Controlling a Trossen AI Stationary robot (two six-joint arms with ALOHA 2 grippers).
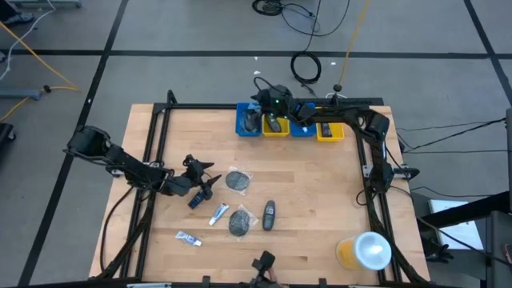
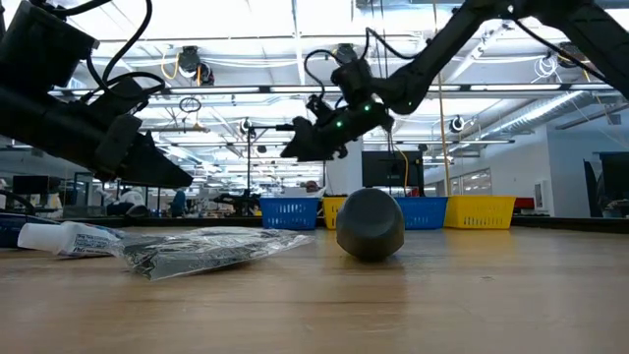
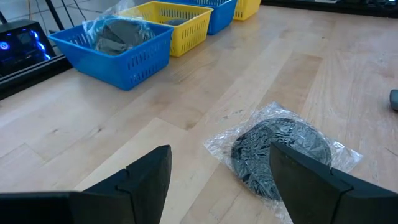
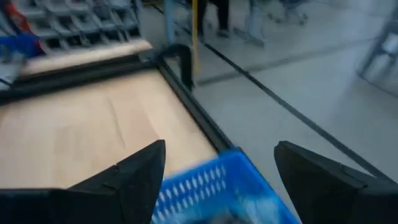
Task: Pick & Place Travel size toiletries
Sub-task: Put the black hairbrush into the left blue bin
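Observation:
The toiletries lie on the table's near-left part: a clear-wrapped dark round piece (image 1: 238, 180), a second one (image 1: 241, 221), a dark bottle (image 1: 270, 214) on its side, a white tube (image 1: 219, 214), a sachet (image 1: 189, 238) and a small dark item (image 1: 196, 200). My left gripper (image 1: 210, 178) is open, just left of the first wrapped piece (image 3: 280, 149), which lies flat ahead of its fingers. My right gripper (image 1: 258, 102) is open and empty, above the left blue bin (image 4: 211, 186) at the far edge. That bin holds a wrapped dark piece (image 3: 115, 34).
A row of blue and yellow bins (image 1: 276, 126) stands along the far edge. A large yellow cup with a white lid (image 1: 366, 250) sits at the near-right corner. Black frame rails (image 1: 152, 144) run along the table's sides. Bare wood lies at the table's middle and right.

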